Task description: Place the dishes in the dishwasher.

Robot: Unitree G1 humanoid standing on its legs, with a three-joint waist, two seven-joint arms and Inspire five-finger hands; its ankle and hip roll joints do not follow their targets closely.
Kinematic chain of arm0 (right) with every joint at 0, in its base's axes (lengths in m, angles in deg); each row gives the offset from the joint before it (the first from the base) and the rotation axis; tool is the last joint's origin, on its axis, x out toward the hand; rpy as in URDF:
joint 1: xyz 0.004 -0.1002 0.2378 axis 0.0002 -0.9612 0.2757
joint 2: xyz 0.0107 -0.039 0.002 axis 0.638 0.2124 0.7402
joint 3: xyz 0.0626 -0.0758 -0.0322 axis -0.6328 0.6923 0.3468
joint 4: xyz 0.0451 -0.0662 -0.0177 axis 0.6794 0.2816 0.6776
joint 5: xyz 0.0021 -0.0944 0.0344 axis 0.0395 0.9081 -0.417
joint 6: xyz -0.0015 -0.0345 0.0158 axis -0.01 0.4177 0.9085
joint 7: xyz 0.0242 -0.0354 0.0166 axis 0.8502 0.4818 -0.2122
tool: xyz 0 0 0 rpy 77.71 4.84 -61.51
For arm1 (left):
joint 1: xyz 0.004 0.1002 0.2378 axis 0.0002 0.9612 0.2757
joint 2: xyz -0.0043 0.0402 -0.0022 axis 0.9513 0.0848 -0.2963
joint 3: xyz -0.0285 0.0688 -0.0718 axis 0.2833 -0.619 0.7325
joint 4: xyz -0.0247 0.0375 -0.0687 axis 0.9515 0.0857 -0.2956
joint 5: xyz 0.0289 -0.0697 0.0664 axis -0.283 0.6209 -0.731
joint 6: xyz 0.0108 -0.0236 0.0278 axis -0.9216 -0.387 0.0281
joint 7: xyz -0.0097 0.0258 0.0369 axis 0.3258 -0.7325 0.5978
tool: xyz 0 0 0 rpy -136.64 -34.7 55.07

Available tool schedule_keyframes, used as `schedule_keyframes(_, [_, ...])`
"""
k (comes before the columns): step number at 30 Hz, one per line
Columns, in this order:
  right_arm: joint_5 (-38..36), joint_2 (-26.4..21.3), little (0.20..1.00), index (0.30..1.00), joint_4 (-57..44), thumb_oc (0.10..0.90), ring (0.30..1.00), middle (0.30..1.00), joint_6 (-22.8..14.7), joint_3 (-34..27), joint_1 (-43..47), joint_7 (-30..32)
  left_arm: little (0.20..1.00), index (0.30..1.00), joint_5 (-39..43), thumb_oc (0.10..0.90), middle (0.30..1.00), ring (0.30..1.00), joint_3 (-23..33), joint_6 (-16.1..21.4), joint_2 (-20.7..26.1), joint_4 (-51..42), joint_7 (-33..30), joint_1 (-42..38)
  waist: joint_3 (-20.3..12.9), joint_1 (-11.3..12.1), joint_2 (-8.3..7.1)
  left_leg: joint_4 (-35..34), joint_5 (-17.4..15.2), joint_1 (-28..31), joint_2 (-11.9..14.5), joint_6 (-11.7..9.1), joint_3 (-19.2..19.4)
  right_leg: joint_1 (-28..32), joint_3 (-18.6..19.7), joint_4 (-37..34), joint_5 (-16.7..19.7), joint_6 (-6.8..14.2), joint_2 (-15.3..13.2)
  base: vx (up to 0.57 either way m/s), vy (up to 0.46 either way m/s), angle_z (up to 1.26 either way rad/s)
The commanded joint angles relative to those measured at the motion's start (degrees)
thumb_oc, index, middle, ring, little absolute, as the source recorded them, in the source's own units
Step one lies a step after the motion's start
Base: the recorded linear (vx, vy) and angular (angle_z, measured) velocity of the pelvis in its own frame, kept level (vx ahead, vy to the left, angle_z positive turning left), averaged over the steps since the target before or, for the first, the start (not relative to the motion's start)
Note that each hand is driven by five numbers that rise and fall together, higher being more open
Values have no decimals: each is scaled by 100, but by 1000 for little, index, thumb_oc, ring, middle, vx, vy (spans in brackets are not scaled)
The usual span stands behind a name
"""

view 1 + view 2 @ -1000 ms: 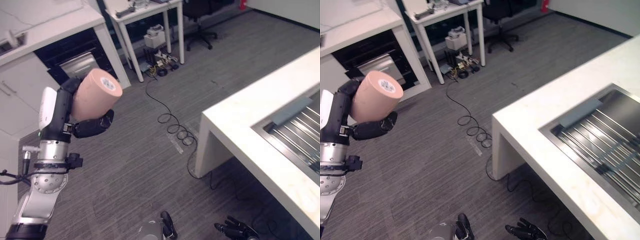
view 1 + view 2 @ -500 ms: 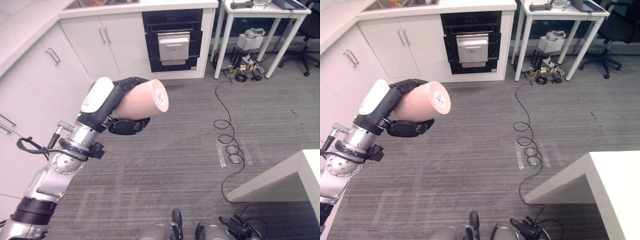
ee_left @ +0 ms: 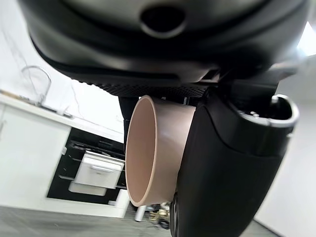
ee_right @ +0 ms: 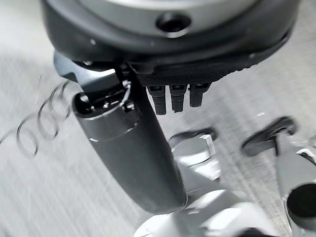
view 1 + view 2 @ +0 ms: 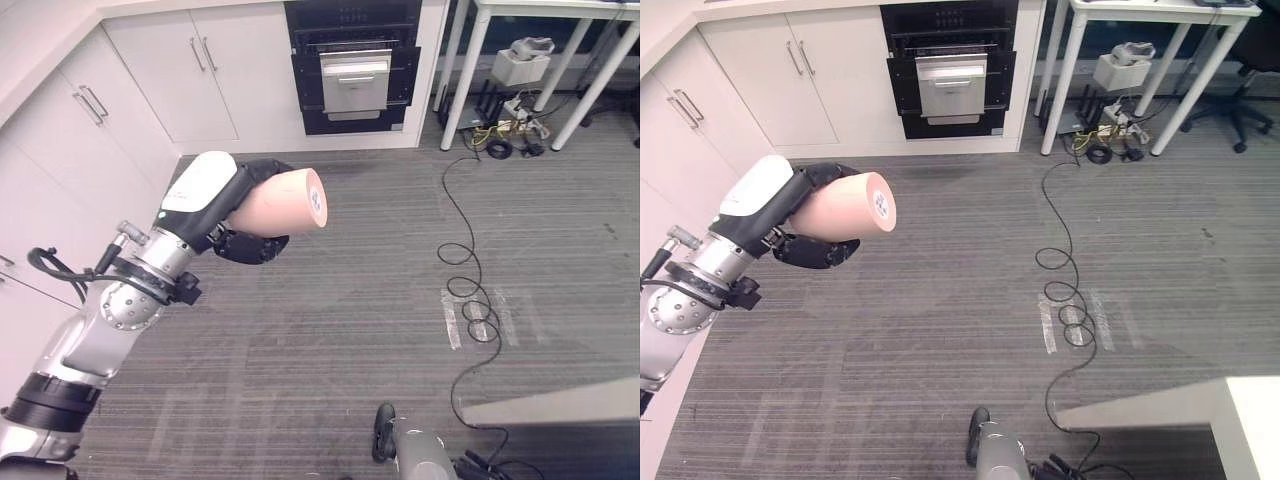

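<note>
My left hand (image 5: 203,186) is shut on a peach-coloured cup (image 5: 278,201), held on its side above the grey carpet, base pointing right. In the left wrist view the cup's open rim (image 3: 139,148) sits against the dark palm, with the thumb (image 3: 222,173) curled beside it. A black built-in appliance with a silver front panel (image 5: 355,75) stands in the white cabinet run beyond the cup, well apart from it. My right hand (image 4: 132,148) hangs low near the floor, thumb straight and fingers (image 4: 173,96) relaxed, holding nothing.
White cabinets (image 5: 70,130) line the left side and the back. A white table (image 5: 1170,12) with boxes and plugs (image 5: 1118,72) beneath stands at the back right. A white counter corner (image 5: 1185,408) juts in at the lower right.
The camera has swung from the counter with the sink round to the cabinets and the black appliance. My left hand still holds the cup, now slightly lower and nearer the cabinets.
</note>
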Motion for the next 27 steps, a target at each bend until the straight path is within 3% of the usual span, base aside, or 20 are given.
schedule_keyframes(1, [-8, -381, 900, 900, 324, 800, 900, 900, -256, -136, 46, -256, 300, 300, 852, 400, 300, 300, 780, 141, 178, -119, -193, -884, -255, 41, -60, 862, 374, -1022, 937, 262, 314, 795, 204, -883, -44, 707, 278, 239, 0, 13])
schedule_keyframes(4, [247, -443, 900, 900, 383, 800, 900, 900, -223, -170, 163, -341, 300, 300, 870, 400, 300, 300, 730, 153, 201, -9, -289, -915, -208, 97, -84, -70, 425, -1174, 799, 373, 544, 936, 448, -883, -170, 767, 272, 305, 101, -27])
schedule_keyframes(5, [359, -471, 900, 900, 383, 800, 900, 900, -141, -98, 236, -307, 300, 300, 829, 400, 300, 300, 812, 83, 147, -37, -364, -799, -160, 227, -10, -784, 685, -1554, 635, 418, 598, 1049, 619, -883, -206, 783, 395, 222, 110, -21])
schedule_keyframes(6, [364, -475, 900, 900, 383, 800, 900, 900, -133, -93, 240, -303, 300, 300, 830, 400, 300, 300, 824, 80, 141, -43, -367, -784, -161, 234, 2, -784, 676, -1584, 640, 415, 594, 1054, 632, -883, -212, 785, 409, 517, 158, -52])
schedule_keyframes(7, [447, -463, 900, 900, 407, 800, 900, 900, -34, 12, 286, -228, 300, 300, 692, 400, 300, 300, 944, 81, 28, -101, -395, -519, -143, 384, 214, -784, 909, -2304, 895, 253, 366, 1285, 828, -883, -426, 756, 770, 532, 87, -61])
schedule_keyframes(9, [558, -458, 900, 900, 479, 800, 900, 900, 10, 77, 314, -252, 300, 300, 484, 400, 300, 300, 1083, 176, -127, -140, -405, -212, -153, 513, 329, -784, 1200, -2816, 1185, 150, 330, 1486, 977, -883, -561, 708, 1015, 569, 85, -71])
schedule_keyframes(12, [778, -407, 900, 900, 585, 800, 900, 900, -23, 171, 301, -292, 300, 300, 144, 400, 300, 300, 1324, 360, -381, -136, -410, 211, -192, 589, 253, -784, 1118, -3218, 1355, 70, 502, 1927, 1102, -883, -850, 799, 990, 552, 126, -90])
schedule_keyframes(14, [862, -375, 900, 900, 579, 800, 900, 900, -2, 235, 323, -250, 300, 300, -116, 400, 300, 300, 1434, 511, -487, -58, -379, 322, -251, 594, 259, -784, 1195, -3136, 1457, 91, 687, 2077, 1095, -883, -996, 821, 1000, 420, 128, -55])
schedule_keyframes(16, [836, -320, 900, 900, 554, 800, 900, 900, 66, 272, 361, -151, 300, 300, -261, 400, 300, 300, 1510, 551, -550, -35, -316, 393, -296, 666, 199, -784, 1199, -3030, 1319, 102, 568, 2278, 1150, -883, -1149, 848, 924, 493, 142, -34])
schedule_keyframes(18, [576, -258, 900, 900, 520, 800, 900, 900, 108, 237, 372, -18, 300, 300, -227, 400, 300, 300, 1519, 587, -561, -47, -140, 343, -345, 747, 176, -784, 1156, -2941, 1216, 248, 548, 2566, 1177, -883, -1148, 850, 943, 460, 126, -40])
schedule_keyframes(19, [440, -181, 900, 900, 439, 800, 900, 900, 68, 185, 329, 74, 300, 300, -230, 400, 300, 300, 1486, 647, -579, -65, -26, 284, -384, 767, 88, -784, 994, -2802, 1057, 329, 552, 2831, 1094, -883, -987, 929, 867, 452, 172, -32])
schedule_keyframes(20, [482, -99, 900, 900, 331, 800, 900, 900, 8, 126, 268, 127, 300, 300, -259, 400, 300, 300, 1404, 695, -590, -84, 66, 190, -408, 738, 47, -784, 817, -2624, 942, 461, 618, 3034, 989, -827, -402, 1156, 800, 445, 206, -19])
schedule_keyframes(22, [618, 1, 900, 900, 19, 800, 900, 900, -188, 56, 125, 342, 300, 300, -252, 400, 300, 300, 1185, 691, -494, -119, 95, -47, -368, 672, -37, -784, 594, -2417, 630, 747, 619, 2723, 1004, 356, 384, 1544, 600, 338, 224, 35])
schedule_keyframes(24, [537, 54, 900, 900, -102, 800, 900, 900, -259, 69, 78, 463, 300, 300, -199, 400, 300, 300, 993, 665, -377, -40, 45, -198, -354, 633, 52, -784, 563, -2281, 613, 921, 544, 2175, 1051, 1353, 1119, 1744, 663, 221, 157, 69])
schedule_keyframes(25, [407, 60, 900, 900, -142, 800, 900, 900, -301, 94, 67, 527, 300, 300, -113, 400, 300, 300, 867, 630, -273, -8, -2, -293, -338, 558, 91, -784, 429, -2094, 555, 999, 451, 1723, 1032, 1738, 1325, 1784, 632, 225, 124, 36])
schedule_keyframes(26, [390, 61, 900, 900, -157, 800, 900, 900, -301, 93, 62, 535, 300, 300, -89, 400, 300, 300, 819, 616, -229, 1, -23, -329, -333, 529, 99, -784, 381, -2027, 529, 1028, 418, 1560, 1012, 1830, 1354, 1785, 617, 285, 108, 18])
schedule_keyframes(27, [408, 31, 900, 900, -208, 800, 900, 900, -330, 62, 36, 537, 300, 300, -41, 400, 300, 300, 710, 611, -83, 26, -117, -402, -276, 387, 191, -784, 232, -1730, 511, 1076, 284, 937, 850, 1976, 1288, 1697, 560, 301, 46, -11])
